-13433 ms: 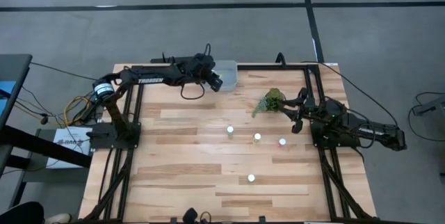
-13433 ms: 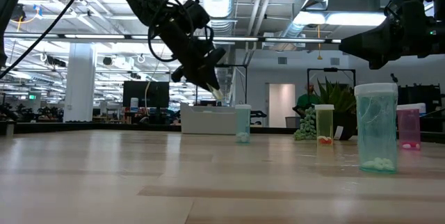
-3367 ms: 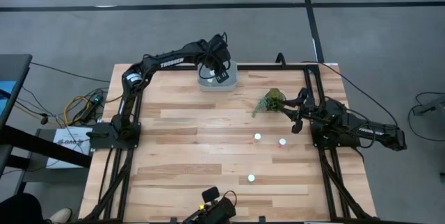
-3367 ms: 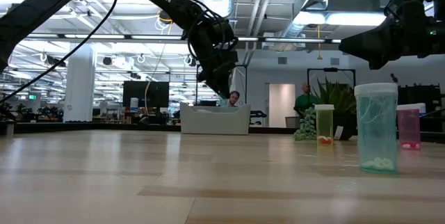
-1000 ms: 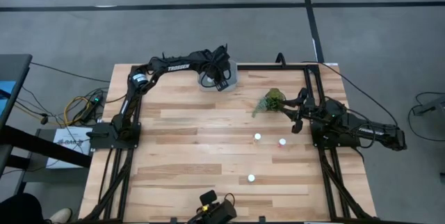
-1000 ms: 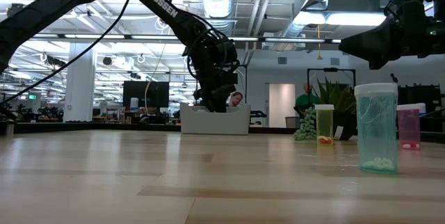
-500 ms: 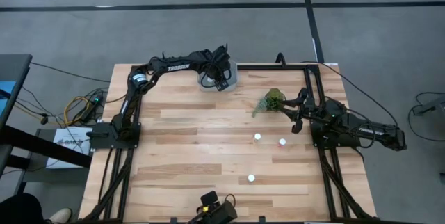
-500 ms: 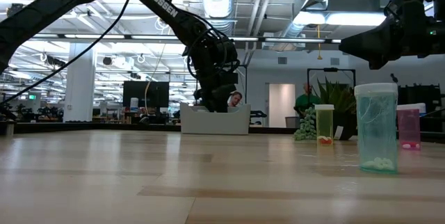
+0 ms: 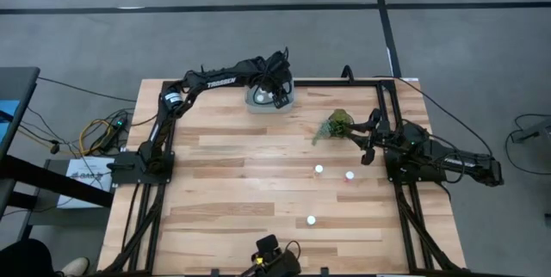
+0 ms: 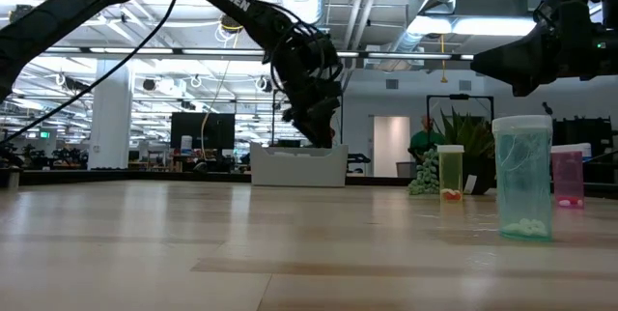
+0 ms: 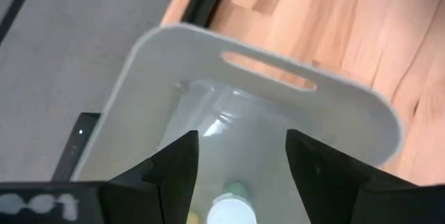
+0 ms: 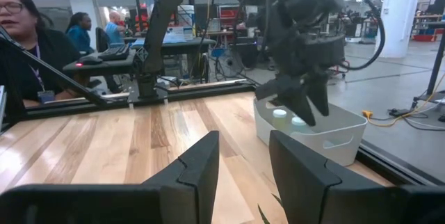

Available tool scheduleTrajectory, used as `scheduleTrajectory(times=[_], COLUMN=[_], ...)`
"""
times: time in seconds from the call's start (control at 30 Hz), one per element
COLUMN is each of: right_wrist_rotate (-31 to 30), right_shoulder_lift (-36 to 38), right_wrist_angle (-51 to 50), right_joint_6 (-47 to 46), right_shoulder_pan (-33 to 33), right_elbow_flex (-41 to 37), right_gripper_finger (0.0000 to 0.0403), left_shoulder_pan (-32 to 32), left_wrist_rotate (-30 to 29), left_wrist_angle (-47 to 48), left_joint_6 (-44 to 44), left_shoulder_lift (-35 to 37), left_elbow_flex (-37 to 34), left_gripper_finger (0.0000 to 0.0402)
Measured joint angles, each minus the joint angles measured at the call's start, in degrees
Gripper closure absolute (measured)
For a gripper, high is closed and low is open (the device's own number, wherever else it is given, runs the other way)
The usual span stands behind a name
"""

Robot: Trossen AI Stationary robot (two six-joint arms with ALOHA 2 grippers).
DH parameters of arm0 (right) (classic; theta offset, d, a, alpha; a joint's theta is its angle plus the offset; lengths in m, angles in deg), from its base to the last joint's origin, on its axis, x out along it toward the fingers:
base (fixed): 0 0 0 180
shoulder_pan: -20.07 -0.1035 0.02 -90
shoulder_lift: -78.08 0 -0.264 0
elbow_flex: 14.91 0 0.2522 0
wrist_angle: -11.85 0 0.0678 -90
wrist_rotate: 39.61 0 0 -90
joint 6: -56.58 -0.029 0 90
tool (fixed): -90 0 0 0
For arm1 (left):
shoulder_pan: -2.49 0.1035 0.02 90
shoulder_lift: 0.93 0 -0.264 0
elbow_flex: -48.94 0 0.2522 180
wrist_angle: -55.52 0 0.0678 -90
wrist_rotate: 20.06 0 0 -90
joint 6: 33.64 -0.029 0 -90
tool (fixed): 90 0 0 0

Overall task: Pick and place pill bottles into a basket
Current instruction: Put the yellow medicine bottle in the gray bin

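Observation:
The basket (image 9: 270, 98), a pale bin, stands at the table's far edge. My left gripper (image 11: 242, 140) hangs open just above it (image 10: 323, 129), fingers pointing down into it. Inside lie pill bottles; one white cap (image 11: 229, 210) shows between my fingers, and two caps (image 12: 279, 115) show from the right wrist. Three pill bottles stand upright on the wood: a yellow-green one (image 9: 318, 169), a reddish one (image 9: 349, 175) and a teal one (image 9: 311, 220). My right gripper (image 12: 243, 147) waits at the table's right side (image 9: 366, 145), a narrow gap between its fingers and nothing in it.
A green leafy plant (image 9: 336, 125) lies between the basket and my right arm. A black metal frame (image 9: 379, 83) runs along the table's edges. Bare wood lies at the table's left and near parts. People sit beyond the table (image 12: 21, 36).
My left gripper has lowered toward the basket and shifted slightly toward the table's right edge. The three bottles on the wood and my right arm have kept still.

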Motion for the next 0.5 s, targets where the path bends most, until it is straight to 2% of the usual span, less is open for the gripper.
scheduleTrajectory(times=[0.17,0.3,0.5], right_wrist_rotate=[0.00,0.00,0.00], right_shoulder_lift=[0.00,0.00,0.00], right_wrist_angle=[0.00,0.00,0.00], right_joint_6=[-0.01,-0.01,-0.01], right_shoulder_pan=[0.00,0.00,0.00], right_elbow_flex=[-0.01,0.00,-0.01], right_gripper_finger=[0.0282,0.0282,0.0282], left_shoulder_pan=[-0.36,-1.48,-7.70], left_wrist_rotate=[-1.26,-1.55,-1.06], left_wrist_angle=[4.29,12.14,23.11], left_joint_6=[-0.09,0.12,0.72], left_shoulder_lift=[0.00,0.01,0.40], left_elbow_flex=[4.66,10.58,18.87], left_gripper_finger=[0.0195,0.0195,0.0214])
